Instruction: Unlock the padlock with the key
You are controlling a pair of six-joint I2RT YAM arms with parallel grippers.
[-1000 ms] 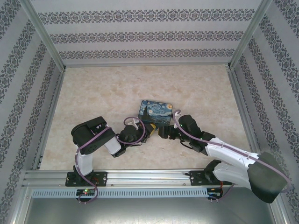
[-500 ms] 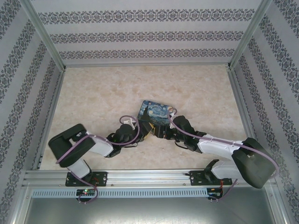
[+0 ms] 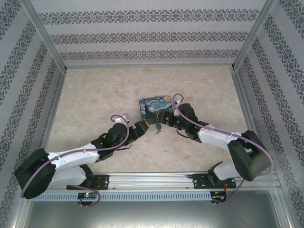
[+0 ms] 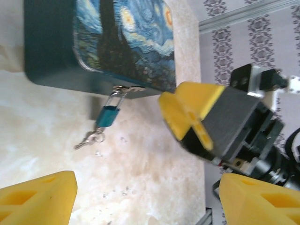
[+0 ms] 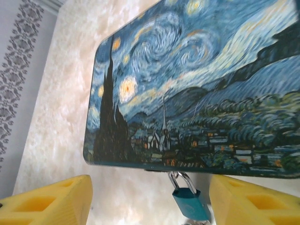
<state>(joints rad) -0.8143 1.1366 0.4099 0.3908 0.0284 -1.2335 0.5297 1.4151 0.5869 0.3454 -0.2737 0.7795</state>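
Holding my left claw (image 4: 147, 187) wide open, empty | right claw (image 5: 150, 187) open, padlock (image 5: 190, 202) beyond its fingers (image 5: 47, 201), not gripped | key (image 4: 89, 139) at padlock's bottom

The painted box (image 5: 187, 93) is showing a smooth printed lid with a soft gloss, the padlock (image 4: 108, 116) is showing a teal body with a satin metallic sheen and a bright polished metal shackle, and the key (image 4: 89, 139) is shining like bare steel. The table (image 3: 95, 95) is looking smooth and nearly matt, with a beige marble pattern, while the fingers (image 4: 37, 199) of the left gripper (image 4: 147, 187) are looking like matt yellow plastic with a slightly grainy skin. The frame rails (image 3: 152, 179) are gleaming like brushed aluminium.
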